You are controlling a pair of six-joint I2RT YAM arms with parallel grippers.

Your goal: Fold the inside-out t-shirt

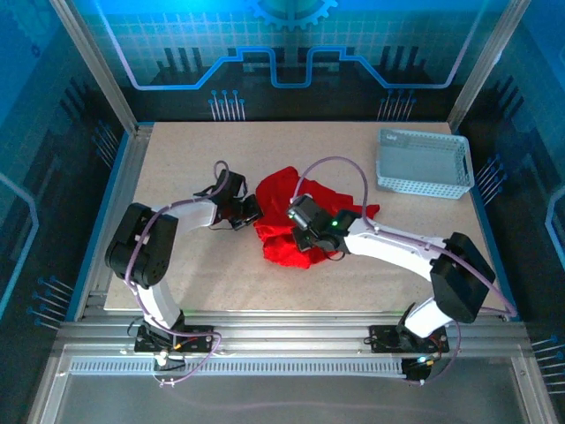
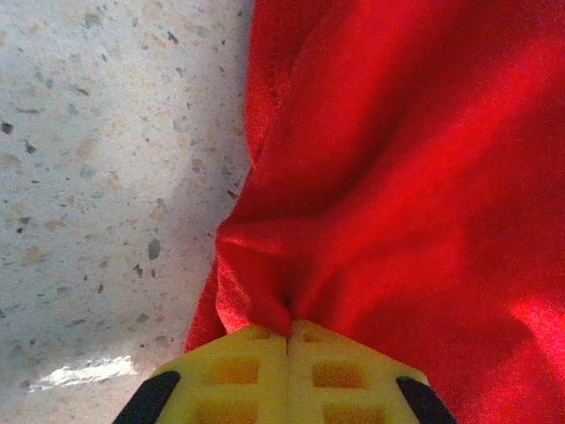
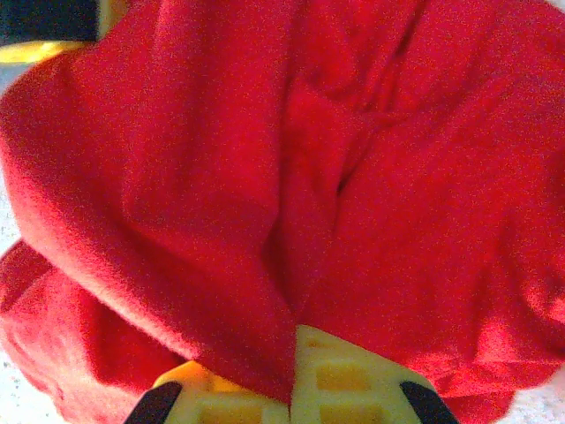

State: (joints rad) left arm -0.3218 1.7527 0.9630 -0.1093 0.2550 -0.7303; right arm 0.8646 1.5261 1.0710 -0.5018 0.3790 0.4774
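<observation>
A: Nearest first: left tool [image 2: 289,340]?
B: Clamped shut, yellow pads pressed together, with a fold of the inside-out t-shirt [image 2: 397,177] pinched at the tips. Speckled bench [image 2: 97,177] bare at the left of that frame.
A: And the right tool [image 3: 294,353]?
B: Closed as well, with red cloth caught between the pads, draped over them and bunched across the rest of the frame.
A: From above?
B: Heaped at mid-frame on the bench, crumpled, nowhere flat. Left tool [image 1: 249,212] at the heap's left edge; right tool [image 1: 305,243] at its lower middle, partly over the cloth. Both touching, so neither nearer.
A: Long axis?
B: Hard to tell in that state. Roughly lower left to upper right, with a corner poking out toward frame right.
A: So the coming move?
B: Probably drawing the two grips apart, left toward frame left and right toward frame right, to open the heap before any fold. Barely begun, by the look of it.
A: Farther back?
B: Light blue mesh basket [image 1: 422,163] at upper right, well apart from the cloth.
</observation>
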